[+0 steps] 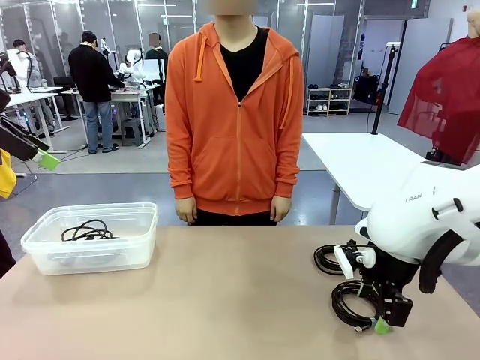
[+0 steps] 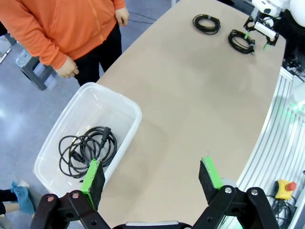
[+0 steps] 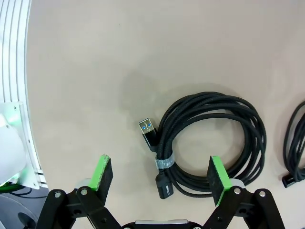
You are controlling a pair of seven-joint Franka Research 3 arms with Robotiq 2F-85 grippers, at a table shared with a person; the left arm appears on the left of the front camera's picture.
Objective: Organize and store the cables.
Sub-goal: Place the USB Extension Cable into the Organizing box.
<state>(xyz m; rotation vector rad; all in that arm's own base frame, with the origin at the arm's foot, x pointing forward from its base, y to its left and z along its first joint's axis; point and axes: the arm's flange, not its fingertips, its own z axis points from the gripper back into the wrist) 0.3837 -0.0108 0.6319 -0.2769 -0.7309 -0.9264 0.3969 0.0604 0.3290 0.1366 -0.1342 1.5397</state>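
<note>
1. At the left of the matte tan counter (image 1: 225, 300), a clear, glossy plastic bin (image 1: 142, 214) holds one loose black cable (image 2: 88, 148). The left gripper (image 2: 151, 167) hangs open above the bin's near rim
2. The far coil (image 1: 328, 259) lies at the right of the counter, just beside the USB coil (image 3: 209, 101)
3. The right gripper (image 3: 159, 164) is spread wide astride the USB coil's taped band (image 3: 164, 162). You risk pinching only a few strands, so the loops could sag and the stiff plug (image 3: 147, 131) could snag on the bin
</note>
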